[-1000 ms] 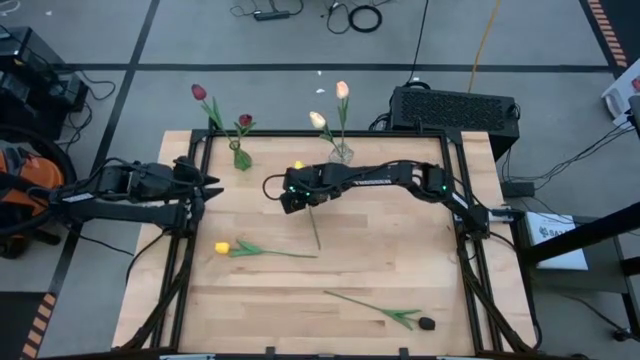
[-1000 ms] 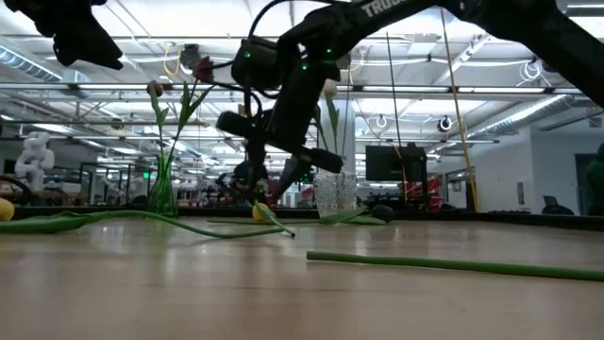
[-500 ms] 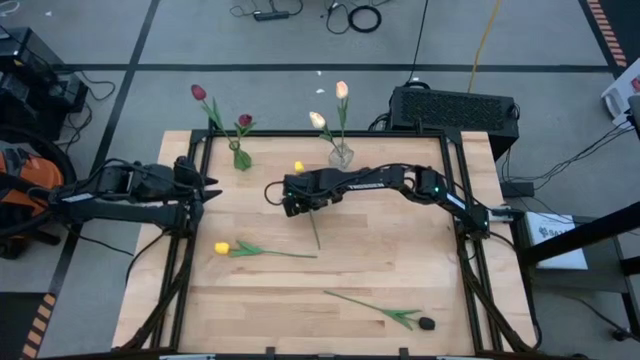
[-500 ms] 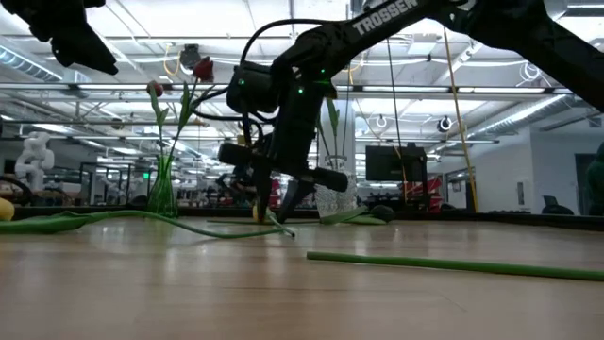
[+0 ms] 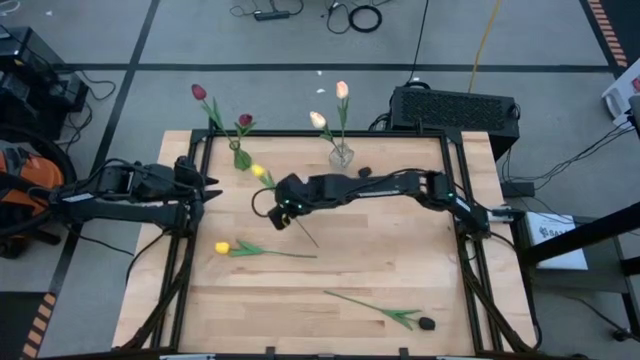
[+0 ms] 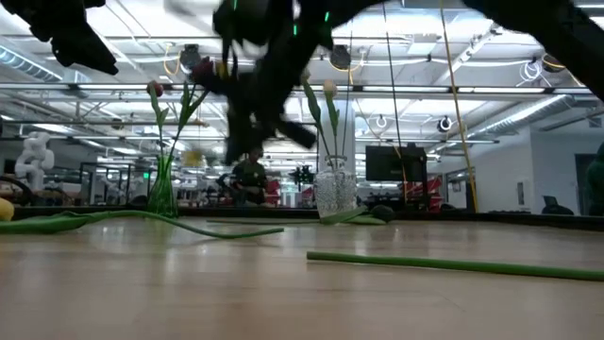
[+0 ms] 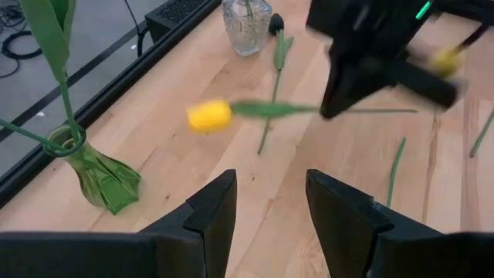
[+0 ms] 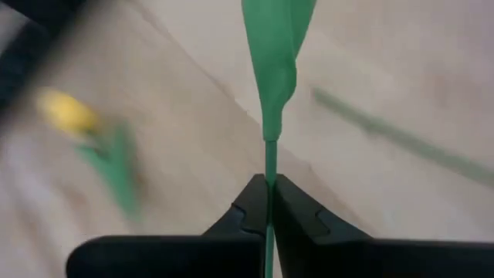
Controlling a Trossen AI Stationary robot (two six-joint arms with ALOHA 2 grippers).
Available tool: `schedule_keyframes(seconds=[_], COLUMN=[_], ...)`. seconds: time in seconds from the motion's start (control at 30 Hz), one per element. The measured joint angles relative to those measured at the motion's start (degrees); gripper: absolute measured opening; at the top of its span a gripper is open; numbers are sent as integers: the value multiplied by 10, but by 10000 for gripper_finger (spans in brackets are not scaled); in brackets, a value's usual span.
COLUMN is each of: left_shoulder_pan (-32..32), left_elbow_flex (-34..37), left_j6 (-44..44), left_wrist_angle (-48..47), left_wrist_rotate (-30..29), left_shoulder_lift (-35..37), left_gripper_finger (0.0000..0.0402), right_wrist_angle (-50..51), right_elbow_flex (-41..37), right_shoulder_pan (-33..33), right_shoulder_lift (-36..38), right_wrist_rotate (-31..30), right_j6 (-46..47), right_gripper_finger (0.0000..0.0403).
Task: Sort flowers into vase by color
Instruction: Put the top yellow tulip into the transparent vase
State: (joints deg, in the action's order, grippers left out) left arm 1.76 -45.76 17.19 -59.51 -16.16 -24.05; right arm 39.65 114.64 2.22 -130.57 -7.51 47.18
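Fingers (image 8: 297, 210) of the right gripper (image 8: 268, 205) pinch a stem (image 8: 269, 158), seen only in its wrist view. From above, that yellow tulip (image 5: 258, 171) hangs over mid-table, head toward the green vase (image 5: 241, 157), stem slanting toward the front right. Right arm reaches across; left gripper (image 7: 266, 201) waits agape, empty.

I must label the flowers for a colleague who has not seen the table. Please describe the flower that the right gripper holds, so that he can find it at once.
Start at the green vase at the table's far left edge. Just beside it, toward the middle of the table, the right gripper is shut on the stem of a yellow tulip. It is the only flower lifted off the wood; the other yellow tulip lies flat nearer the front.
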Motion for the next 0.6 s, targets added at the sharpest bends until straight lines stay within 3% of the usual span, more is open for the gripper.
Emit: schedule_keyframes(seconds=[0.1, 0.2, 0.43, 0.6], left_shoulder_pan=[0, 0, 0, 0], left_elbow_flex=[0, 0, 0, 0], left_j6=[1, 2, 3, 4], left_wrist_angle=[0, 1, 2, 3], left_wrist_rotate=[0, 0, -3, -4], left_shoulder_lift=[0, 0, 0, 0], left_gripper_finger=[164, 164, 164, 164], right_wrist_angle=[-31, -19, 106, 133], right_elbow_flex=[2, 2, -9, -127], right_shoulder_pan=[-11, -31, -71, -80], right_shoulder_lift=[45, 95, 198, 280], right_wrist_rotate=[-30, -97, -261, -302], right_j6=[-40, -74, -119, -67], right_gripper_finger=[3, 2, 2, 1])
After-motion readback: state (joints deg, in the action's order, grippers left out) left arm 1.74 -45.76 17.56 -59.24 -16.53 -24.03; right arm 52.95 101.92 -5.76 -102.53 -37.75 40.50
